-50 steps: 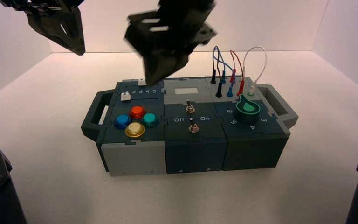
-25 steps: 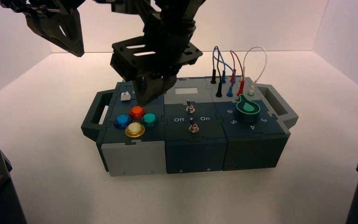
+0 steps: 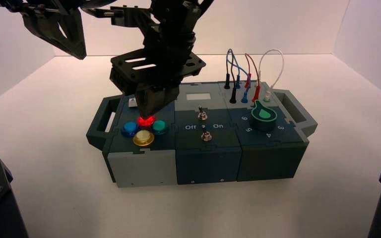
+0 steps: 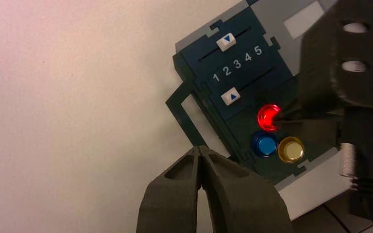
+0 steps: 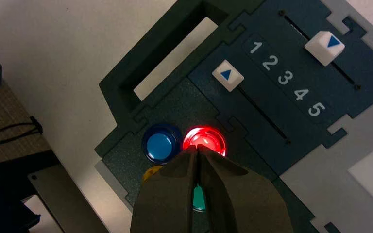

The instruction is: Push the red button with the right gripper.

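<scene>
The red button [image 3: 145,120] glows bright red at the back of the button cluster on the box's left module; it also shows lit in the left wrist view [image 4: 267,117] and the right wrist view [image 5: 205,139]. My right gripper [image 3: 147,111] is shut, and its wedge tip [image 5: 197,148] rests on the red button from above. My left gripper [image 3: 79,52] hangs high at the back left, shut and empty, with its tip [image 4: 200,148] above the box's left handle.
Blue [image 3: 129,129], yellow [image 3: 143,138] and teal [image 3: 159,127] buttons surround the red one. Behind them are two white sliders beside the numbers 1 to 5 [image 5: 286,77]. Two toggle switches [image 3: 202,115], a green knob [image 3: 264,114] and plugged wires [image 3: 243,74] lie to the right.
My right gripper has come down and leftwards from above the sliders onto the red button, which has gone from dull orange-red to glowing red. The left arm has barely moved.
</scene>
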